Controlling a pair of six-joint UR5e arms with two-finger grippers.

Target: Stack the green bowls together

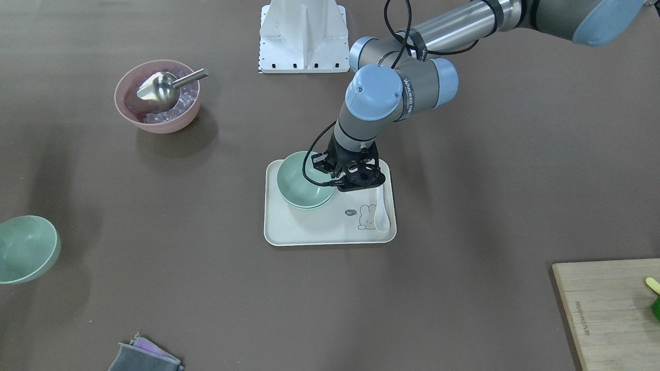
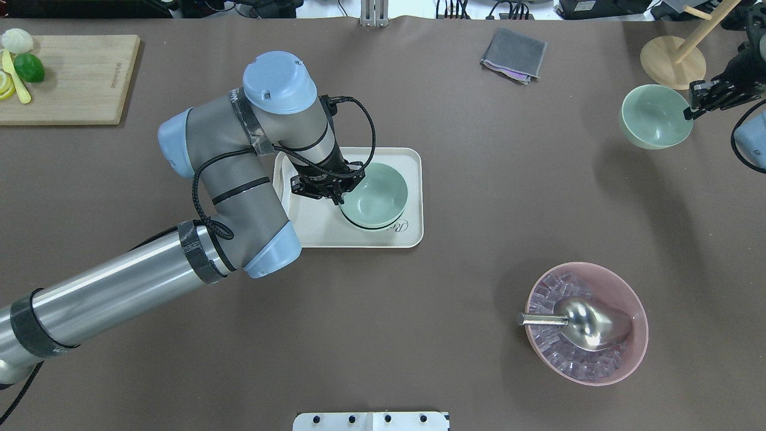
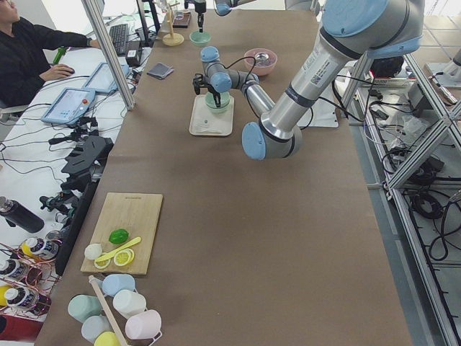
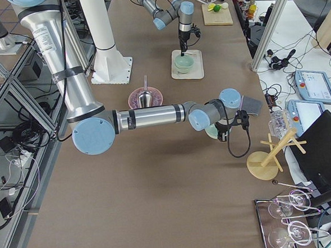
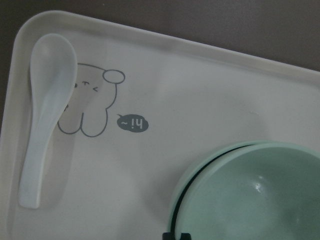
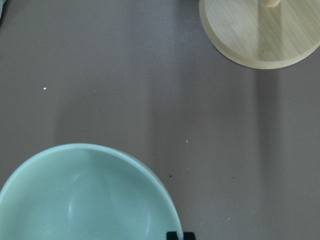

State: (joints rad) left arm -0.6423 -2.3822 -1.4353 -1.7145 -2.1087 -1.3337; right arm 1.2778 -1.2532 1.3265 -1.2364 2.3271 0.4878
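Observation:
Two green bowls sit nested on a cream tray, also seen in the overhead view. My left gripper is shut on the near rim of the upper bowl; the lower bowl's rim shows just outside it. The third green bowl hangs above the table at the far right, and it also shows at the front view's left edge. My right gripper is shut on its rim, and its fingertips show at the bowl's edge.
A white spoon lies on the tray beside the bowls. A pink bowl with ice and a metal scoop stands front right. A wooden stand is by the held bowl. A grey cloth and a cutting board lie at the far edge.

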